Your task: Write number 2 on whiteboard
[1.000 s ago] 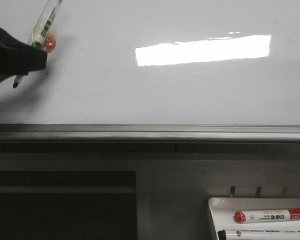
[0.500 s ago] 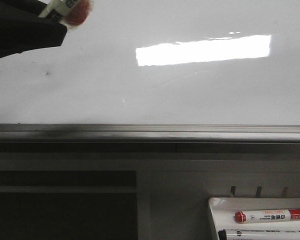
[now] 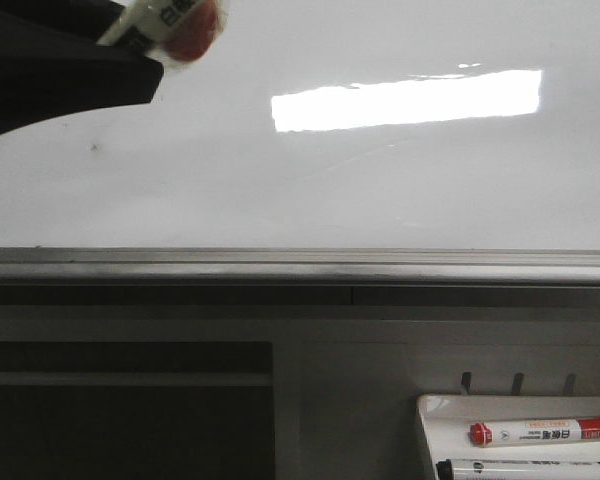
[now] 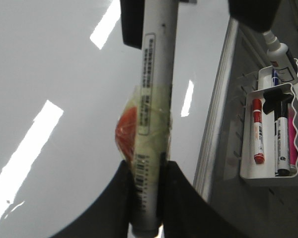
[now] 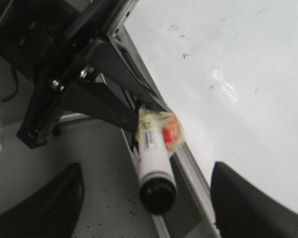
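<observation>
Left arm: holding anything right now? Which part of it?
Yes. The left end effector grips a white marker on its barrel, just beside the taped orange band. The right end effector is open, empty.

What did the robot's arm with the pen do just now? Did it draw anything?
The left pincer, shut on the marker, went up and to the right, so the pen tip that was showing is now out of the front view. No number 2 shows on the whiteboard, only tiny specks. The tray with its red marker stayed put.
</observation>
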Controlling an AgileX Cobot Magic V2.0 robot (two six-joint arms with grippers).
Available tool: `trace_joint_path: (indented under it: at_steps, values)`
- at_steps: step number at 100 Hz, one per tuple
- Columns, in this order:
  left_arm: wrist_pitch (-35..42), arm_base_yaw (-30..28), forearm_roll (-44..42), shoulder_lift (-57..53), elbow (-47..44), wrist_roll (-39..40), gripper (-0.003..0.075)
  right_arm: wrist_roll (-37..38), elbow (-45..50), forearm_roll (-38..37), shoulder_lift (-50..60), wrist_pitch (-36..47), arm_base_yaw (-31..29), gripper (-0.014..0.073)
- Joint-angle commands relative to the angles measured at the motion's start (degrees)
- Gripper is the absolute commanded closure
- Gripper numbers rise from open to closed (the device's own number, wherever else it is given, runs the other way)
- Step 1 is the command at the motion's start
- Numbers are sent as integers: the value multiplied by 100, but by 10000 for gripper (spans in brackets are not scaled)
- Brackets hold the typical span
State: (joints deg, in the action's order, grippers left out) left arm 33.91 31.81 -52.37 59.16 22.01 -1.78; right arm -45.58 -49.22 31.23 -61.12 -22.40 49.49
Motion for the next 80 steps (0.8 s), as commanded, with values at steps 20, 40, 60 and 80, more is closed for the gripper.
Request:
trace_joint_path:
  at_steps: [20, 40, 60, 80]
  values:
    - [597, 26, 361, 508, 135, 68, 741, -91, -264, 87, -390, 455, 152, 111]
    - [1023, 26, 694, 739, -88, 65, 741, -149, -264, 54, -456, 536, 152, 111]
    - [1388, 26, 1123, 740, -506, -18, 741, -149, -264, -18, -535, 547, 44, 111]
    - [1426, 26, 1158, 740, -517, -87, 741, -149, -264, -18, -626, 471, 44, 111]
